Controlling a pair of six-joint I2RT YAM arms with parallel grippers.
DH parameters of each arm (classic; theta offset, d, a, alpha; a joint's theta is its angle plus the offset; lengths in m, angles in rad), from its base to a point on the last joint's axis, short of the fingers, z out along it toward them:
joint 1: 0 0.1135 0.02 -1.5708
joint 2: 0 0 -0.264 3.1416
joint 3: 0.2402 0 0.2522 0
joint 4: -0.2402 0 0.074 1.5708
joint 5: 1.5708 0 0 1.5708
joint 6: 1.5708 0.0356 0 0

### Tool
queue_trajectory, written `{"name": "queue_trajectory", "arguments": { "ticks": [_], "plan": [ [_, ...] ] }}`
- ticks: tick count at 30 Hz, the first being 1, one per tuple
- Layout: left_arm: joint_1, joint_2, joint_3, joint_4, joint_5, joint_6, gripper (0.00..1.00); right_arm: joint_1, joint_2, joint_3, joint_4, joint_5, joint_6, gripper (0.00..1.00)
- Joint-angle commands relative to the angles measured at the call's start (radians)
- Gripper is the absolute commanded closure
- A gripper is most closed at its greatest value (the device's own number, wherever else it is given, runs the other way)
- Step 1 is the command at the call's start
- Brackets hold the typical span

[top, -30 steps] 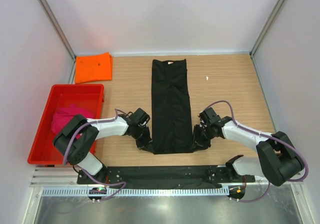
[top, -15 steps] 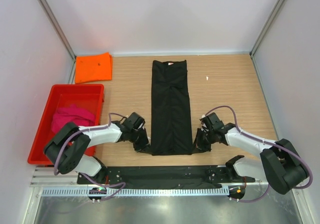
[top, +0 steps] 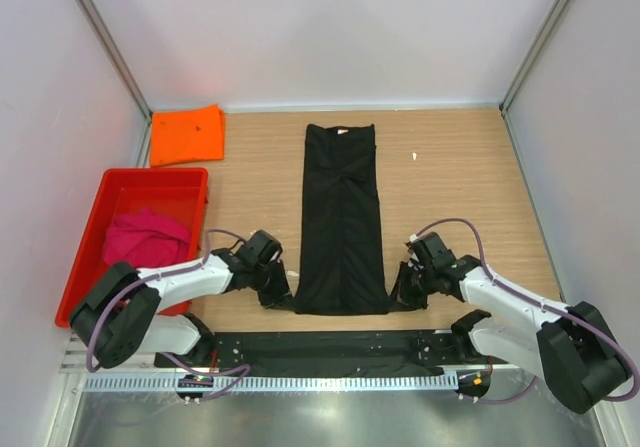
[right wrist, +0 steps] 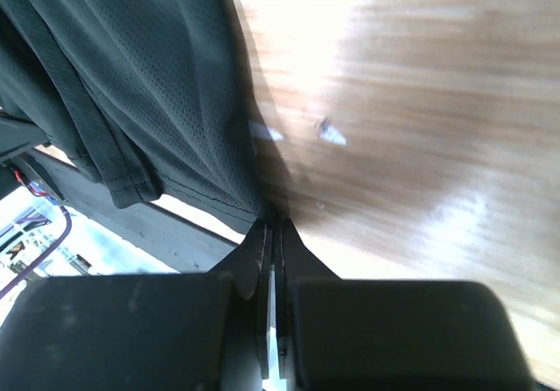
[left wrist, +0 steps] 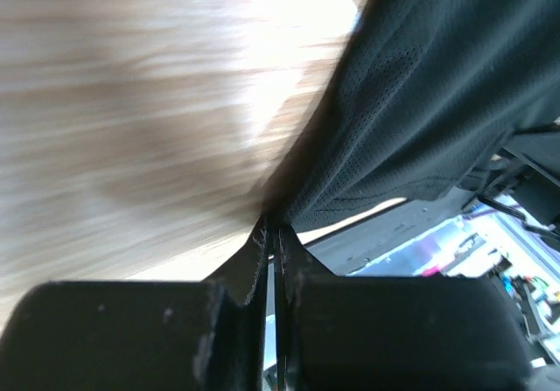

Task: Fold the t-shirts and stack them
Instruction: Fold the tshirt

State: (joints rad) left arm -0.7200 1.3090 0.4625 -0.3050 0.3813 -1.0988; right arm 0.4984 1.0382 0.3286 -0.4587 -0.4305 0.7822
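A black t-shirt point(top: 342, 217) lies as a long narrow strip down the middle of the wooden table. My left gripper point(top: 282, 295) is shut on its near left corner, and the black t-shirt point(left wrist: 437, 102) runs up from the pinched tips point(left wrist: 273, 226) in the left wrist view. My right gripper point(top: 400, 292) is shut on the near right corner, where the black t-shirt point(right wrist: 131, 85) meets the closed tips point(right wrist: 273, 225). An orange t-shirt point(top: 187, 135) lies folded at the far left. A magenta-pink t-shirt point(top: 145, 235) sits bunched in the red tray point(top: 85, 267).
The red tray stands at the left table edge beside my left arm. A small white speck point(top: 414, 156) lies on the wood right of the black shirt. A black base rail point(top: 330, 349) runs along the near edge, under the shirt's hem. White walls enclose the table.
Both grippers slid toward the near edge along the shirt's sides. The right gripper closed on the near right corner. The shirt's near hem has been drawn slightly nearer and wider.
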Motion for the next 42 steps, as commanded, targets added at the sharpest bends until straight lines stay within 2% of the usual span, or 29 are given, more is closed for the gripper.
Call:
{"name": "queue_trajectory", "arguments": {
  "ticks": [1, 5, 9, 15, 19, 26, 35, 42],
  "plan": [
    [-0.002, -0.056, 0.033, -0.147, -0.088, 0.022, 1.0, 0.005, -0.052, 0.036, -0.083, 0.05, 0.008, 0.99],
    [0.001, -0.045, 0.177, -0.264, -0.146, 0.088, 1.0, 0.003, -0.041, 0.15, -0.123, 0.088, 0.005, 0.99],
    [0.039, 0.009, 0.376, -0.35, -0.162, 0.148, 1.0, -0.018, 0.089, 0.336, -0.141, 0.104, -0.03, 0.99],
    [0.154, 0.202, 0.66, -0.424, -0.11, 0.232, 1.0, -0.067, 0.327, 0.64, -0.208, 0.107, -0.139, 0.99],
    [0.235, 0.349, 0.843, -0.448, -0.093, 0.258, 1.0, -0.159, 0.497, 0.809, -0.228, 0.076, -0.199, 0.99],
    [0.301, 0.597, 1.142, -0.49, -0.055, 0.274, 1.0, -0.239, 0.793, 1.127, -0.314, 0.027, -0.302, 0.99],
    [0.33, 0.757, 1.301, -0.517, -0.059, 0.283, 1.0, -0.281, 0.944, 1.276, -0.308, -0.027, -0.33, 0.99],
    [0.35, 0.802, 1.338, -0.502, -0.068, 0.266, 1.0, -0.3, 1.037, 1.38, -0.345, -0.048, -0.343, 0.99]
  ]
}}
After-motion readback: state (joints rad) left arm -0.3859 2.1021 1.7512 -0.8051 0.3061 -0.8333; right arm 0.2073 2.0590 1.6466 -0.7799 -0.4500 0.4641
